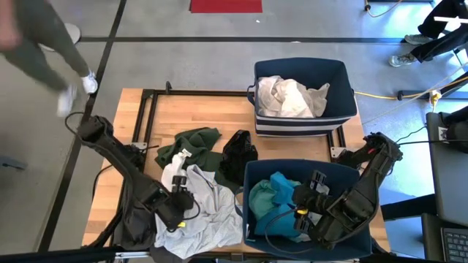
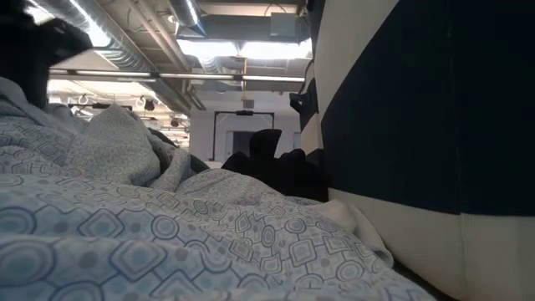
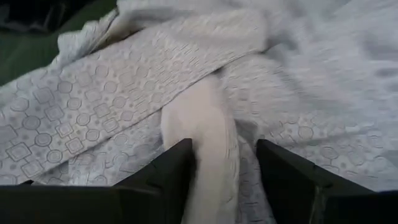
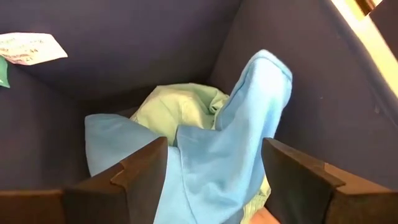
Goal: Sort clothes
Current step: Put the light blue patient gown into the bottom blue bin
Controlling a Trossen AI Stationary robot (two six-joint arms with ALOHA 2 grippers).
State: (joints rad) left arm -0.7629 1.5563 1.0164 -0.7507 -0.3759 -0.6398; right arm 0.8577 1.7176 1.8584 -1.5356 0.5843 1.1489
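My left gripper is open, low over a light grey patterned garment at the table's near left. In the left wrist view a raised white fold lies between its fingers. My right gripper is open inside the near navy bin, and a teal blue cloth lies below its fingers over a pale turquoise piece. A dark green garment and a black one lie on the table. White clothes fill the far bin. My left gripper comes from above with a finger on each side of the white fold; whether the fingers touch it I cannot tell. My right gripper is above the blue cloth; whether its fingers touch it I cannot tell.
A dark grey garment lies under the left arm at the table's near left. In the low view the patterned cloth and the near bin's wall block most of the sight. A person moves beyond the far left corner.
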